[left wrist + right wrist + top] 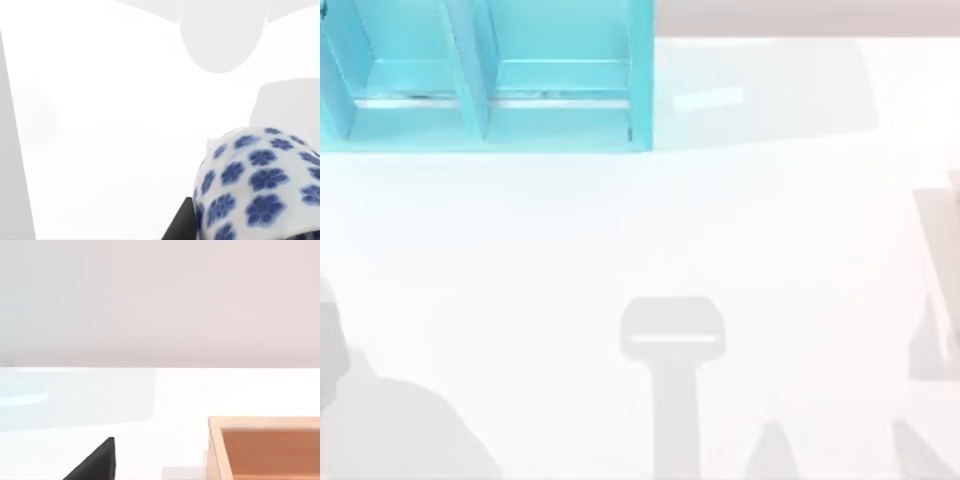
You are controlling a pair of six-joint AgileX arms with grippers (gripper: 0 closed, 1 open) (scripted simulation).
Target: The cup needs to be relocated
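- Left wrist view, nearest: cup (260, 185), white porcelain look with blue floral pattern, close against the camera, a dark finger (181, 224) of the left claw touching its side. Judged held by the left claw and clear of the bench; clamp taken as closed on the cup, though the second finger is out of frame.
- Beyond the cup: bare white bench (110, 125) crossed by grey shadows.
- Right wrist view, nearest: one dark fingertip (95, 462) of the right claw; cannot tell whether that claw stands apart or together. Arm judged idle.
- Farther off there: corner of a shallow wooden tray (215, 440), orange-brown inside, resting on the bench.
- Top view, far edge at the left: turquoise shelf unit (642, 80) with upright dividers, compartments open toward the camera.
- Progress, as a judgement: pick-up done, cup in hand; carrying and setting down remain. Destination not shown by the task wording; tray or shelf unit both possible.
- Brands, labels, writing: none legible on cup, tray or shelf unit.
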